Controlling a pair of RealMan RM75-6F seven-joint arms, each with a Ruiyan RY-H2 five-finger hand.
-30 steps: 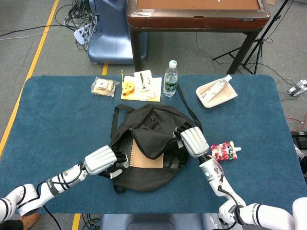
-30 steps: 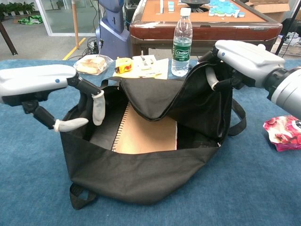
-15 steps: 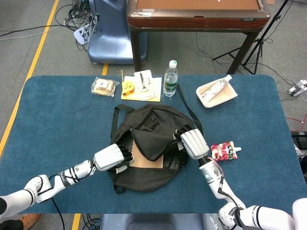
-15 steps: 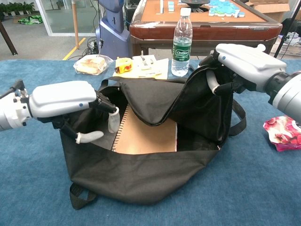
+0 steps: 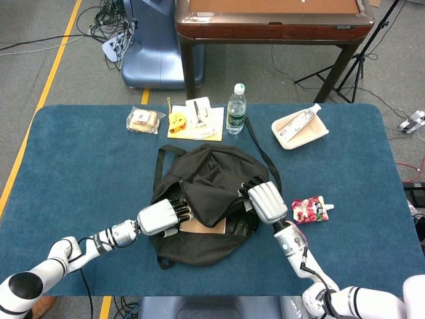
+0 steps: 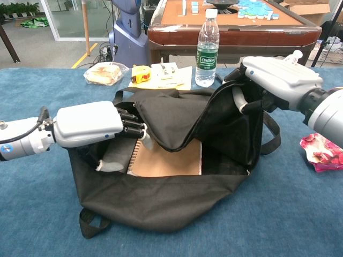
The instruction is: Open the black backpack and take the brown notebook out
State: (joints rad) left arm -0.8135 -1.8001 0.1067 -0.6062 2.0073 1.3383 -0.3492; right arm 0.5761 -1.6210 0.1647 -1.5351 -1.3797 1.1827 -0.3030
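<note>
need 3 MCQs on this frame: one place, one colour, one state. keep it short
1. Where is the notebook?
A. inside the open backpack
B. on the paper stack
C. under the bottle

2. What colour is the cap of the bottle?
A. red
B. white
C. blue

3. What is the right hand doing?
A. hanging free above the table
B. lifting the notebook
C. holding the backpack's edge up

Answers:
1 A, the brown cover shows through the bag's opening in both views.
2 B, the cap is white in the chest view.
3 C, its fingers curl around the raised rim of the bag, while the left hand reaches into the opening beside the notebook's spiral edge.
</note>
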